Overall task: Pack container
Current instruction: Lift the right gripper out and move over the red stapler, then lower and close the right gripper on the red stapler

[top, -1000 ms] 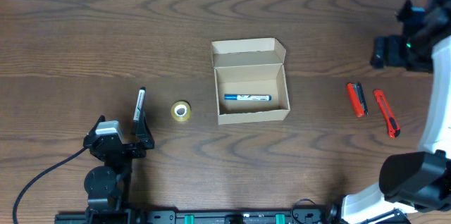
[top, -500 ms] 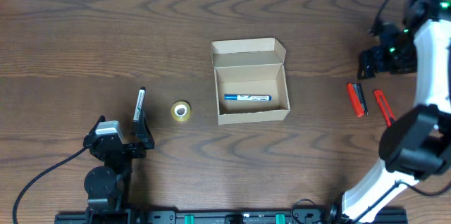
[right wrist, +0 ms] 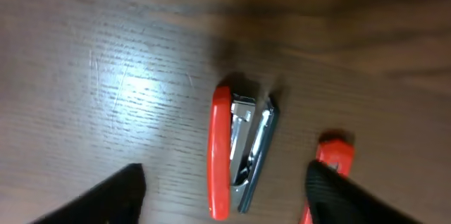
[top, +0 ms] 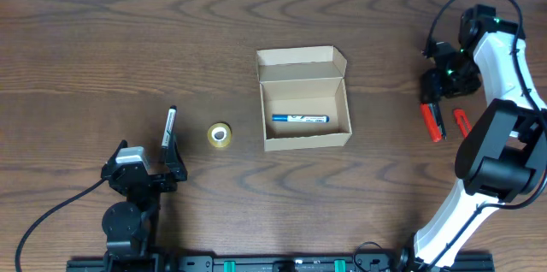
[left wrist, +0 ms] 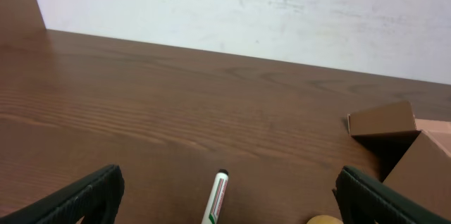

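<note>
The container (top: 304, 105) sits open at the middle of the bench (top: 102, 41), its flap folded back to the far side and a blue marker (top: 300, 119) lying inside. The step in hand looks like fetching the next item. The right end effector (right wrist: 224, 185) hovers over the red stapler (right wrist: 237, 155) at the right, fingers spread to either side and not touching it, with a red cutter (right wrist: 331, 160) just beside. Next it needs to descend and close squarely across the stapler's body without catching the cutter. The left end effector (left wrist: 227, 182) rests spread wide at the near left, holding nothing.
</note>
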Robot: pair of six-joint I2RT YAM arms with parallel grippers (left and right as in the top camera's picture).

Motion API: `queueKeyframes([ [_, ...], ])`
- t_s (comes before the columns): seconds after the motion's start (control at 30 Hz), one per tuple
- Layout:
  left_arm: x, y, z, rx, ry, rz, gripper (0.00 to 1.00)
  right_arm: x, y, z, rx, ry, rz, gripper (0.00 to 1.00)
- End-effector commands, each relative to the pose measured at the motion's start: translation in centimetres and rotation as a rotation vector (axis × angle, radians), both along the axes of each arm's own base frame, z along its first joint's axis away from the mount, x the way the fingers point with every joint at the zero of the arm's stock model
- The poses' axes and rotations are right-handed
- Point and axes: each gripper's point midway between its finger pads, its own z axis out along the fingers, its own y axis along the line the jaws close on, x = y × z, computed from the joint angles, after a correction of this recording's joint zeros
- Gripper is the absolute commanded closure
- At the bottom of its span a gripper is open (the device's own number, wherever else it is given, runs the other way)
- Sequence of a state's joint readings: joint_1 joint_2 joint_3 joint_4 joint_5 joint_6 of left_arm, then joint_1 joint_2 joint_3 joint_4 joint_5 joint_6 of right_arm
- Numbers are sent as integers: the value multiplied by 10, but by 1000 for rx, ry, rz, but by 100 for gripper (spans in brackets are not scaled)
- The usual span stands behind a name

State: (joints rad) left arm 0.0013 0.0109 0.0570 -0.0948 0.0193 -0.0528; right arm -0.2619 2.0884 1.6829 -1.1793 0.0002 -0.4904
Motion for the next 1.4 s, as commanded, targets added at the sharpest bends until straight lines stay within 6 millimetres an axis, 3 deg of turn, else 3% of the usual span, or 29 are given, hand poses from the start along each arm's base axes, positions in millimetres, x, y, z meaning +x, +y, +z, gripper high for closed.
queueKeyframes([
  [0.0,1,0,-13,-7,23,0,5,-1,12,-8,52,1,36,26],
  [0.13,1,0,-13,-7,23,0,5,0,16,-14,73,-12,59,27],
  [0.53,1,0,-13,-7,23,0,5,-24,17,-50,64,46,41,21],
  [0.87,1,0,-13,-7,23,0,5,-20,13,-50,53,21,18,21],
  [1.13,1,0,-13,-7,24,0,5,-8,11,-30,42,-21,16,19],
  [1.37,1,0,-14,-7,27,0,5,9,6,12,17,-113,15,18],
])
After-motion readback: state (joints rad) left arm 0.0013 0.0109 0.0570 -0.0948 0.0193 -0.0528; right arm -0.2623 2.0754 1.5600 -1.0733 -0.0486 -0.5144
